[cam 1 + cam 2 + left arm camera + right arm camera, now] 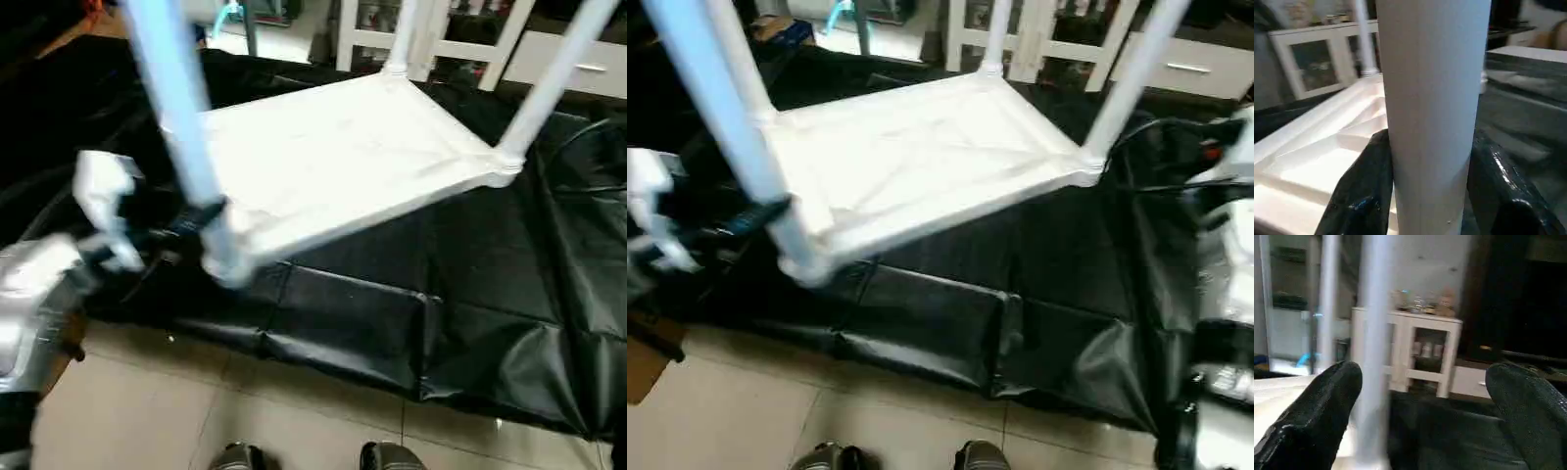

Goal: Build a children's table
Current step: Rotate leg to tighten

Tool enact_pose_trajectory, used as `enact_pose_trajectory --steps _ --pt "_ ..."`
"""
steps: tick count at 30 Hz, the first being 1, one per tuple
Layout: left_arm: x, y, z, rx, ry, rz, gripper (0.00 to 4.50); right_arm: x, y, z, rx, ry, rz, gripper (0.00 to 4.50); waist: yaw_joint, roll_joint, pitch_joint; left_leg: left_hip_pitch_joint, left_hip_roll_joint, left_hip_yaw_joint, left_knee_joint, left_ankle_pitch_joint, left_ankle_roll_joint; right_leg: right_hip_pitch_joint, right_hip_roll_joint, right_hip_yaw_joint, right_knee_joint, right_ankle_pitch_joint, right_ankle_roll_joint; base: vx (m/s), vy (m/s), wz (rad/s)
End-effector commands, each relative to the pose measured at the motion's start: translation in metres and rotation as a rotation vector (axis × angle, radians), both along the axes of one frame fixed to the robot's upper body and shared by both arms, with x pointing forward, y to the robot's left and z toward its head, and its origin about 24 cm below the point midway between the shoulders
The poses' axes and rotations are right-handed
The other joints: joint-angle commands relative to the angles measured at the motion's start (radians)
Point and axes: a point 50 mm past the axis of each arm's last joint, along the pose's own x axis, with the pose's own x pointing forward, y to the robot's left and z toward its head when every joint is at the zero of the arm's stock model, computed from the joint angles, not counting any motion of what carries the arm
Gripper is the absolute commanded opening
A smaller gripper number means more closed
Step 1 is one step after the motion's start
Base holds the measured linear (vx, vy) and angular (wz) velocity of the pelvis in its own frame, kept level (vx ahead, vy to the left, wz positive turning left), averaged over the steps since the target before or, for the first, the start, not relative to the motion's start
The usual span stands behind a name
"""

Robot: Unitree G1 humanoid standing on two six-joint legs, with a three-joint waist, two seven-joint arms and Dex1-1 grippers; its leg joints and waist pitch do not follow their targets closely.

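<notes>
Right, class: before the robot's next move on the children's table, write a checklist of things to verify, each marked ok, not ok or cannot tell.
1. Left claw closed on the near leg: ok, a finger on each side.
2. Right claw free: ok, open, nothing held.
3. Near leg fully seated in its socket: cannot tell.
4. Table top lying underside up on the black sheet: ok.
5. Far legs upright in their corners: ok for the ones in view.
6. All four legs fitted: cannot tell.

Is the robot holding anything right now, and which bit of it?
Yes. The left end effector grips a white table leg low down, near its corner socket. The right end effector is open, holding nothing.
</notes>
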Motion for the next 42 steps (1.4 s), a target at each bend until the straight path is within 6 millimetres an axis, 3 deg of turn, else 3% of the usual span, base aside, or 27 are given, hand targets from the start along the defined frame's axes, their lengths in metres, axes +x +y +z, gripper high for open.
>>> enact_pose_trajectory --steps 1,4,6,8,13,14,15,18,20,21,22,23,24,27,34,38,41,42 --pt "-0.001 0.014 -0.012 0.063 0.061 0.061 1.83 0.003 0.0 0.003 -0.011 0.012 0.028 4.5 0.006 -0.02 -0.07 0.023 0.025 -0.012 -0.081 -0.167 0.054 0.04 -0.017 0.004 -0.063 -0.177 -0.246 0.0 0.0 0.0" --pt "-0.007 0.003 -0.015 0.031 0.14 -0.08 1.83 0.008 0.006 0.006 -0.023 0.03 0.105 4.5 0.003 -0.017 -0.067 0.027 0.03 -0.012 -0.083 -0.182 0.062 0.035 -0.019 0.006 -0.066 -0.184 -0.255 0.0 0.0 0.0" --pt "-0.015 -0.018 -0.02 0.039 0.226 -0.276 1.83 0.015 0.016 0.005 -0.046 0.06 0.206 4.5 -0.001 -0.027 -0.072 0.026 0.031 -0.01 -0.079 -0.153 0.083 0.037 -0.018 0.006 -0.058 -0.141 -0.28 0.0 0.0 0.0" --pt "-0.02 -0.03 -0.025 0.087 0.271 -0.388 1.83 0.019 0.021 0.004 -0.051 0.078 0.258 4.5 0.001 -0.02 -0.071 0.032 0.034 -0.01 -0.08 -0.136 0.105 0.033 -0.02 0.005 -0.059 -0.124 -0.302 0.0 0.0 0.0" --pt "-0.022 -0.036 -0.031 0.187 0.3 -0.494 1.82 0.026 0.019 0.004 -0.044 0.107 0.305 4.5 0.028 -0.014 -0.071 0.037 0.036 0.003 -0.074 -0.089 0.114 0.034 -0.013 0.003 -0.047 -0.035 -0.343 0.0 0.0 0.0" --pt "-0.022 -0.035 -0.031 0.196 0.302 -0.496 1.82 0.028 0.018 0.006 -0.051 0.106 0.301 4.5 0.037 -0.007 -0.07 0.035 0.037 0.002 -0.074 -0.091 0.106 0.037 -0.017 0.005 -0.045 -0.036 -0.34 0.0 0.0 0.0" --pt "-0.021 -0.032 -0.031 0.219 0.307 -0.494 1.82 0.03 0.016 0.011 -0.047 0.094 0.293 4.5 0.041 -0.013 -0.071 0.038 0.037 0.005 -0.074 -0.096 0.096 0.035 -0.015 0.004 -0.047 -0.044 -0.339 0.0 0.0 0.0" --pt "-0.02 -0.028 -0.03 0.235 0.307 -0.486 1.82 0.031 0.014 0.016 -0.043 0.083 0.282 4.5 0.045 -0.016 -0.069 0.033 0.035 0.004 -0.076 -0.115 0.079 0.037 -0.015 0.005 -0.048 -0.077 -0.33 0.0 0.0 0.0" --pt "-0.019 -0.016 -0.03 0.274 0.311 -0.445 1.82 0.033 0.011 0.025 -0.054 0.066 0.266 4.5 0.043 -0.019 -0.068 0.031 0.035 0.002 -0.077 -0.128 0.072 0.037 -0.016 0.004 -0.05 -0.107 -0.32 0.0 0.0 0.0" --pt "-0.019 -0.016 -0.03 0.274 0.311 -0.445 1.82 0.033 0.011 0.025 -0.054 0.066 0.266 4.5 0.041 -0.029 -0.066 0.03 0.035 0.003 -0.077 -0.145 0.069 0.037 -0.017 0.005 -0.052 -0.143 -0.311 0.0 0.0 0.0" --pt "-0.019 -0.011 -0.031 0.303 0.308 -0.417 1.82 0.033 0.011 0.029 -0.059 0.048 0.265 4.5 0.041 -0.032 -0.064 0.03 0.036 0.003 -0.078 -0.152 0.067 0.036 -0.018 0.006 -0.055 -0.162 -0.305 0.0 0.0 0.0" --pt "-0.019 -0.007 -0.032 0.326 0.304 -0.397 1.82 0.033 0.011 0.032 -0.059 0.034 0.268 4.5 0.039 -0.03 -0.062 0.028 0.037 0.001 -0.08 -0.171 0.06 0.035 -0.02 0.006 -0.059 -0.204 -0.292 0.0 0.0 0.0" --pt "-0.02 -0.004 -0.032 0.322 0.306 -0.377 1.82 0.032 0.011 0.033 -0.063 0.016 0.255 4.5 0.035 -0.037 -0.058 0.026 0.037 0.002 -0.083 -0.192 0.051 0.033 -0.019 0.007 -0.063 -0.244 -0.277 0.0 0.0 0.0" --pt "-0.023 0.002 -0.033 0.309 0.315 -0.34 1.82 0.031 0.009 0.035 -0.052 -0.03 0.213 4.5 0.034 -0.036 -0.056 0.028 0.039 -0.001 -0.088 -0.221 0.027 0.029 -0.024 0.008 -0.069 -0.312 -0.246 0.0 0.0 0.0" --pt "-0.027 0.014 -0.035 0.318 0.324 -0.303 1.82 0.037 0.004 0.033 -0.032 0.016 0.098 4.5 0.019 -0.038 -0.057 0.029 0.034 0.0 -0.09 -0.252 0.02 0.023 -0.017 0.008 -0.076 -0.348 -0.231 0.0 0.0 0.0" --pt "-0.028 0.021 -0.036 0.339 0.327 -0.288 1.82 0.046 0.014 0.029 0.024 0.101 0.175 4.5 0.018 -0.036 -0.056 0.024 0.036 -0.001 -0.092 -0.281 0.014 0.021 -0.016 0.006 -0.074 -0.373 -0.223 0.0 0.0 0.0" --pt "-0.03 0.023 -0.035 0.342 0.327 -0.285 1.82 0.051 0.022 0.027 0.008 0.152 0.208 4.5 0.019 -0.043 -0.052 0.016 0.036 -0.002 -0.093 -0.264 0.018 0.02 -0.017 0.007 -0.073 -0.365 -0.218 0.0 0.0 0.0" --pt "-0.03 0.023 -0.035 0.342 0.325 -0.284 1.82 0.052 0.022 0.028 -0.005 0.159 0.192 4.5 0.02 -0.044 -0.048 0.018 0.037 -0.001 -0.094 -0.268 0.019 0.014 -0.018 0.007 -0.075 -0.375 -0.217 0.0 0.0 0.0"
